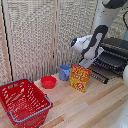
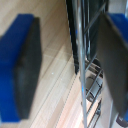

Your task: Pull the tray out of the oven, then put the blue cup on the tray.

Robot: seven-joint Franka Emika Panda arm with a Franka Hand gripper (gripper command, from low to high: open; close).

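End effector (image 2: pixel 70 65) slightly open, holding nothing; two dark flat pads with blue backing (image 2: pixel 22 70) straddle a thin metal bar at the front of the tray (image 2: pixel 84 75), not touching it. Tray is a dark wire rack of parallel bars, at the mouth of the boxy black-silver oven (image 1: pixel 114 52), door dropped down. Blue cup (image 1: pixel 64 72), small cylinder, stands on the pale wood-plank surface (image 1: pixel 90 107) just beside a yellow-red box (image 1: pixel 80 78). Red bowl (image 1: pixel 48 82) nearby, red wire basket (image 1: pixel 22 101) nearer the exterior view's left. Pale folding screen (image 1: pixel 40 35) behind.
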